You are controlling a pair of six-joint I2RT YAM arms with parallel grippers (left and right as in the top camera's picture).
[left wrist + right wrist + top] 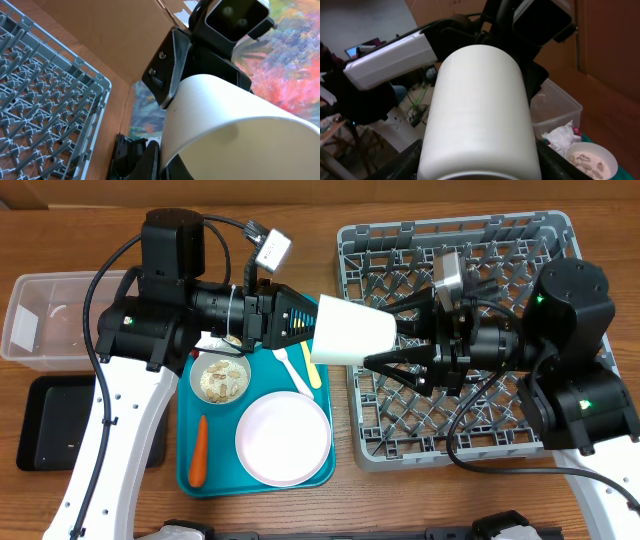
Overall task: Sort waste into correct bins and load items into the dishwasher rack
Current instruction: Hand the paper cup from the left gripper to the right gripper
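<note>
Overhead, the cup point(350, 330) hangs on its side in the air, over the gap between the teal tray point(190, 470) and the rack point(560, 230). Its wide mouth faces the left arm point(150, 330) and its narrower base faces the right arm point(570, 350). The left jaws meet the cup at the rim and hold it there. The left wrist view shows the rim and white wall right up against the camera. The right jaws are spread wide, one on each side of the base end. The right wrist view shows dark fingers point(405, 162) flanking the cup, but I cannot tell whether they press on it.

On the teal tray lie the plate point(283, 438), a bowl point(222, 378) of beige food bits, the carrot point(199, 450) along the left edge, and the fork point(292, 368) beside the spoon point(313, 365). The napkin point(560, 136) shows in the right wrist view, just beside that bowl. The tub point(40, 320) sits at the counter's point(400, 500) left edge, with the black tray point(60, 435) in front of it. The rack sits to the right of the teal tray.
</note>
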